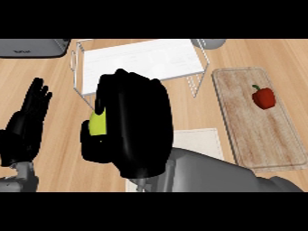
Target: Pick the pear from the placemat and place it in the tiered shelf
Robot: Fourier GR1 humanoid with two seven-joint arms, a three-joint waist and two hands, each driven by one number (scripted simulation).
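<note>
Pear held in the right hand, short of the tiered shelf

Pear (99,122) shows only as a yellow-green patch between the curled black fingers and thumb of the right hand (135,128), which wraps round it and hides most of it. That hand, on its grey forearm rising from the lower edge of the head view, fills the middle of the scene and sits above the wooden tabletop (296,63), its upper edge overlapping the near rim of the tiered shelf (143,56). Whether the fruit is already over the shelf's white surface or still just in front of it cannot be told from this angle.

The shelf is a white wire frame with a pale flat top, standing at the far middle of the tabletop. A corner of the pale placemat (199,142) shows just beyond the forearm, mostly covered by it.

At the left, the left hand (26,119) is up and at rest, fingers straight and spread, holding nothing.

To the right lies a wooden cutting board (249,135) with a red bell pepper (263,97) on its far half, well apart from the shelf. A grey appliance (26,47) sits at the far left corner, and part of a grey round object (209,43) shows beyond the shelf
</note>
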